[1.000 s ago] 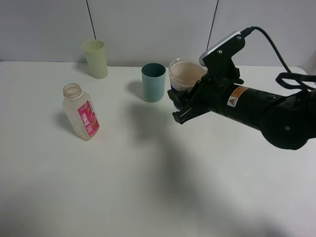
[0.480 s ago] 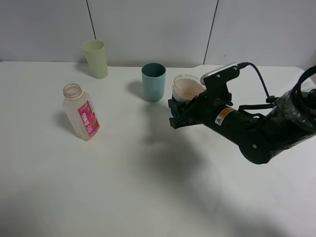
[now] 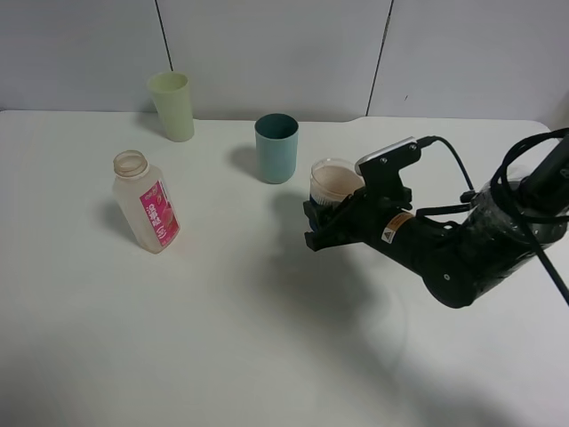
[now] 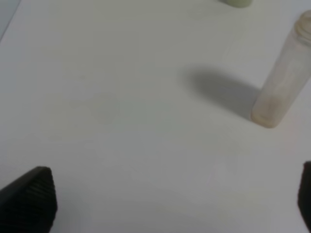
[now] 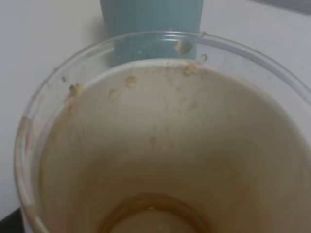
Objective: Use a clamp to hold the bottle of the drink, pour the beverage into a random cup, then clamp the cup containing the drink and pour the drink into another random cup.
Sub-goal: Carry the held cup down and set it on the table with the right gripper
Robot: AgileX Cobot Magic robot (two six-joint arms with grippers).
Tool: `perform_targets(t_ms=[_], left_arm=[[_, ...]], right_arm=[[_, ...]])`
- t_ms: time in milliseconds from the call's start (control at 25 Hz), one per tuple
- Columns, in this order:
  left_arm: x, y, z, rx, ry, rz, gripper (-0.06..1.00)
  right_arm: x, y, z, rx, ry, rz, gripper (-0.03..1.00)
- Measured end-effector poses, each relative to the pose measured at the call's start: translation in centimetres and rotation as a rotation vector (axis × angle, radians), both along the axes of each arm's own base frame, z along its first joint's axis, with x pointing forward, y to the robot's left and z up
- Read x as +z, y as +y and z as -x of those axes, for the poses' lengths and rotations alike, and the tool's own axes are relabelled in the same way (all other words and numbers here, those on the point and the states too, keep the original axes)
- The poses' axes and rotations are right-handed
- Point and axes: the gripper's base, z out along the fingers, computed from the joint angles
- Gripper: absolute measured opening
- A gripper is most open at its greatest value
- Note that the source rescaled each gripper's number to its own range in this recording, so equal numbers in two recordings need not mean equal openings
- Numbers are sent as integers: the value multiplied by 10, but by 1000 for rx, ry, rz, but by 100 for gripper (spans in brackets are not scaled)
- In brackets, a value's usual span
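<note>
My right gripper (image 3: 318, 219) is shut on the clear blue-sleeved cup (image 3: 333, 181), holding it upright low over the table in front of the teal cup (image 3: 276, 148). The right wrist view looks down into the held cup (image 5: 160, 145). Its walls carry a tan film and droplets, and a thin brown ring of beverage (image 5: 150, 216) lies at the bottom. The teal cup (image 5: 151, 19) stands just behind it. At the left the bottle (image 3: 145, 203) stands upright, uncapped, with its pink label. The bottle (image 4: 283, 82) is apart from my open left gripper (image 4: 167, 199).
A pale yellow-green cup (image 3: 172, 106) stands at the back left near the wall. The white table (image 3: 222, 338) runs wide in front of the bottle and cups. The right arm's black cables (image 3: 533, 160) loop at the right.
The right arm has come down and drawn back slightly with the clear cup, from beside the teal cup's rim to low over the table. The bottle and other cups stayed put.
</note>
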Motion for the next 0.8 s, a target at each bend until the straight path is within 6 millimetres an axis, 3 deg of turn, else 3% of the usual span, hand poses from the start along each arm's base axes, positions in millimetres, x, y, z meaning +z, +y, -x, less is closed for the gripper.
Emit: perform_targets(t_ms=[800], left_arm=[[0,0,0,0,0,0,100]], right_arm=[[-6,0,1,48,-45,110,0]])
